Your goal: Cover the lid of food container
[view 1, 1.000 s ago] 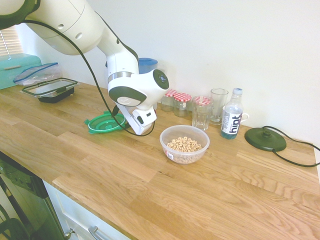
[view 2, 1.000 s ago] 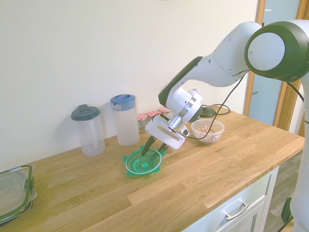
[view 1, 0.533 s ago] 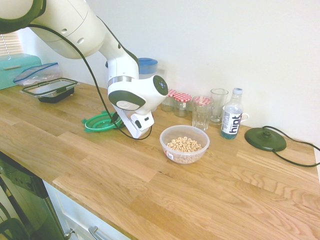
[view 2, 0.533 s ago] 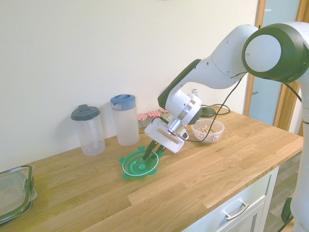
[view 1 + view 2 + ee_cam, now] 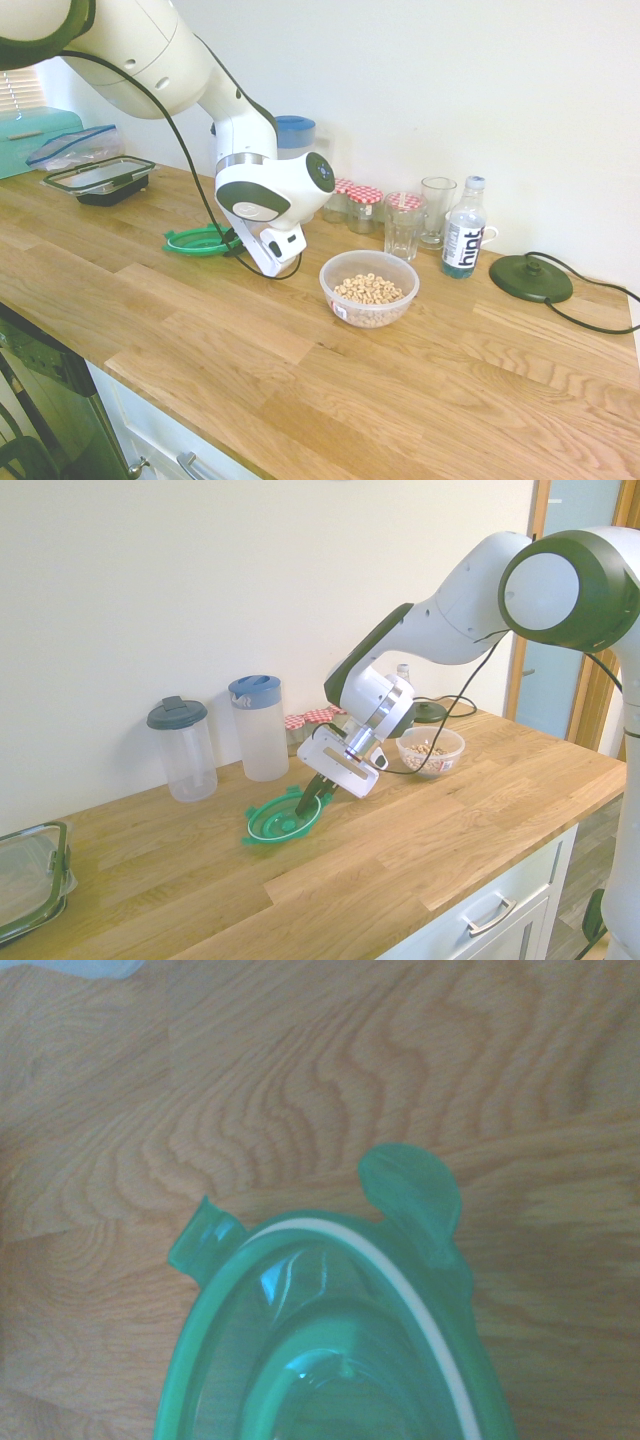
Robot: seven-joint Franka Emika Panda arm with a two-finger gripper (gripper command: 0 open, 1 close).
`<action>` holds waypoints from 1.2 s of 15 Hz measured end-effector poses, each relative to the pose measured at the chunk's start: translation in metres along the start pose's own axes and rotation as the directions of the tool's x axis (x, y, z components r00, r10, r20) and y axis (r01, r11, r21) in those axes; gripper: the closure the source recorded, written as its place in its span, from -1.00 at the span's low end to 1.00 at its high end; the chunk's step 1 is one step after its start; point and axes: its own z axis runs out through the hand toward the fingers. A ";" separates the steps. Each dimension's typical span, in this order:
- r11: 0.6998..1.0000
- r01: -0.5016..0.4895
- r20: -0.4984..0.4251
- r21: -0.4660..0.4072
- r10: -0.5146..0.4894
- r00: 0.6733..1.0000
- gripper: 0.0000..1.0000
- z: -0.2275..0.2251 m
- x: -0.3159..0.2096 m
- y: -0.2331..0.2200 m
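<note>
Directly beneath the gripper (image 5: pixel 308 805) we find the lid (image 5: pixel 281 817), tilted, its near rim apparently pinched between the fingers; the food container (image 5: pixel 430 751) lies to the right of the hand. Only the wrist view resolves the clip tabs (image 5: pixel 412 1188), whereas the second exterior view alone shows the tilt.

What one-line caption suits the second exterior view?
Fingers at the rim of the tilted green lid, the cereal container open behind.

Wooden counter (image 5: pixel 300 370) carries food container (image 5: pixel 369 288), jars (image 5: pixel 357 206), glasses (image 5: pixel 404 227), bottle (image 5: pixel 463 230), lid (image 5: pixel 200 241).
</note>
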 end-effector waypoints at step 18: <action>0.680 -0.092 -0.510 -0.727 -0.445 0.737 1.00 -0.265 -0.167 -0.050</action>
